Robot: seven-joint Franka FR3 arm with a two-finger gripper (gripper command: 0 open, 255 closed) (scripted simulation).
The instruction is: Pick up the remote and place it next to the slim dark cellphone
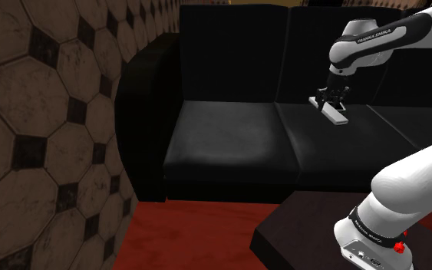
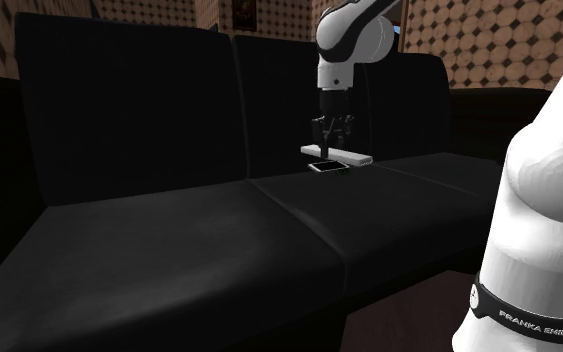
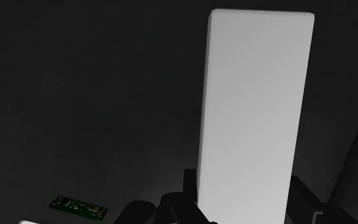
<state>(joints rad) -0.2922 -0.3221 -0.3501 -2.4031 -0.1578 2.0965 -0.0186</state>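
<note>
Where the claw (image 3: 244, 186) pinches, the remote (image 3: 255, 95) sits clasped.

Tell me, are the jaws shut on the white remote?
Yes, in the wrist view the black jaws press against both long sides of the white remote.

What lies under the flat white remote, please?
The black sofa seat cushion, where a slim dark cellphone also lies. The flat white rectangular remote covers the patch directly beneath.
</note>
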